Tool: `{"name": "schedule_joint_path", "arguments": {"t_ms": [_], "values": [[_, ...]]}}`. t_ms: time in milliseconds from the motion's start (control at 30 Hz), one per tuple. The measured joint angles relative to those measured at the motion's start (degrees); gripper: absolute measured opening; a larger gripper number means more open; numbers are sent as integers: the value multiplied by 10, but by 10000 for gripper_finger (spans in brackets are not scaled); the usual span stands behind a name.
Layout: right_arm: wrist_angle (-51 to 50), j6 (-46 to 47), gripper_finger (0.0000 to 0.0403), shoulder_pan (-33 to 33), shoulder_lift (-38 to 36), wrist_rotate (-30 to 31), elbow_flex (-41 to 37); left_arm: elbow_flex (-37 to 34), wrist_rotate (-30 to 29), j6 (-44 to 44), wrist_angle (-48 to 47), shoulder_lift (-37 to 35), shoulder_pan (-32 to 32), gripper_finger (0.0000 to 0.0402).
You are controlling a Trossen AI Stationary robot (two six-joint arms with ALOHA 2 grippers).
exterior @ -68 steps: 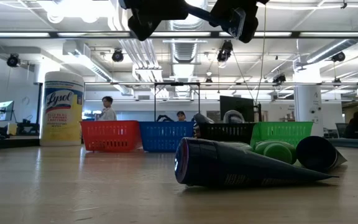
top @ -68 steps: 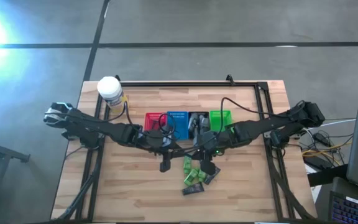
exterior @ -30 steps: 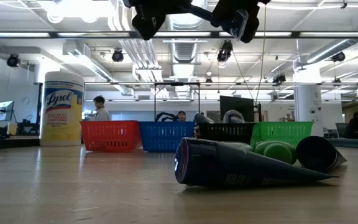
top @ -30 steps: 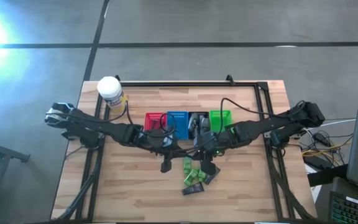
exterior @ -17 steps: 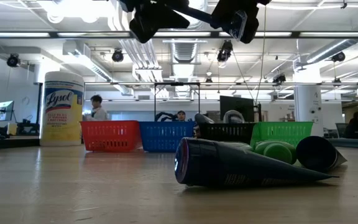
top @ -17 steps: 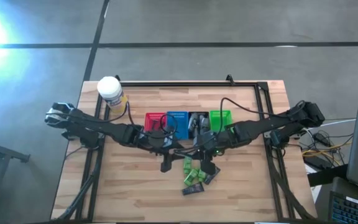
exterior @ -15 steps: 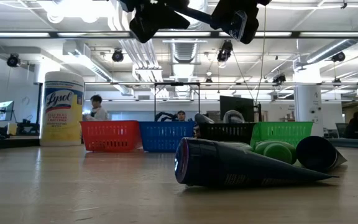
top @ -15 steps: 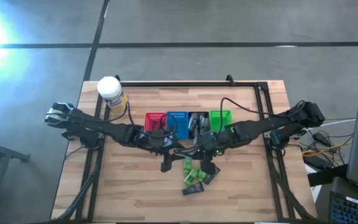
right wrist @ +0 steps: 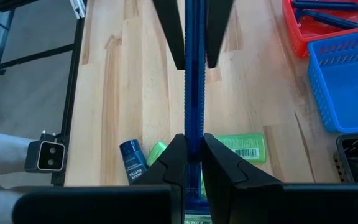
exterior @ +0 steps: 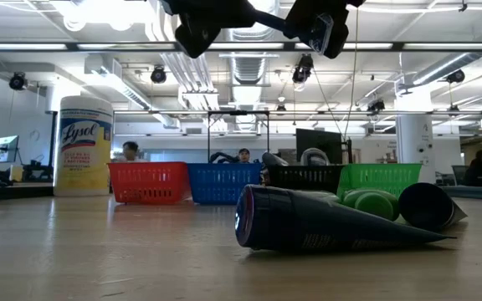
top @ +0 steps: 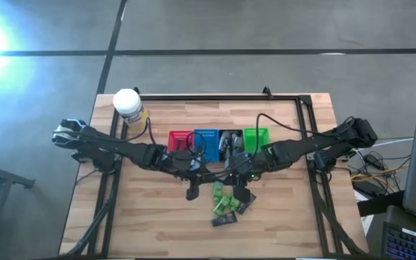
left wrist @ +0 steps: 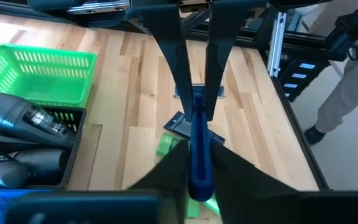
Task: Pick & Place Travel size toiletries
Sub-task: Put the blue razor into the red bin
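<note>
Above the middle of the worktop [top: 157, 224], the left hand [left wrist: 194, 102] and the right hand [right wrist: 191, 43] meet, both pinching one thin blue stick [right wrist: 192, 118] between them, seemingly a handover.

Some sorting looks done: dark tubes [left wrist: 17, 118] lie in the black basket [top: 229, 139], and blue sticks [right wrist: 328, 15] rest in the red basket [right wrist: 303, 31]. The green basket [left wrist: 39, 74] appears empty; what the blue basket [top: 206, 137] holds cannot be told.

Much remains, judging by the loose pile near the front: green bottles and two navy tubes lie close together on the wood. The yellow jar [top: 128, 108] stands at a far corner.
</note>
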Motion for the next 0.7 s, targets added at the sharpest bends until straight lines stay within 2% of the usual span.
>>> {"name": "schedule_joint_path", "arguments": {"t_ms": [100,333,433,600,700], "values": [[0,-2,23,0,0,0,0,0,12,0,0,0,1,30],[0,-2,36,0,0,4,-1,0,-5,-1,-5,0,0,30],[-2,6,73,-1,0,9,-1,1,-40,-10,-38,-1,-1,30],[-13,11,156,1,-2,4,-1,-1,-121,-44,-116,-4,-3,30],[-24,10,202,0,-7,21,-1,0,-149,-60,-142,-16,-7,30]]}}
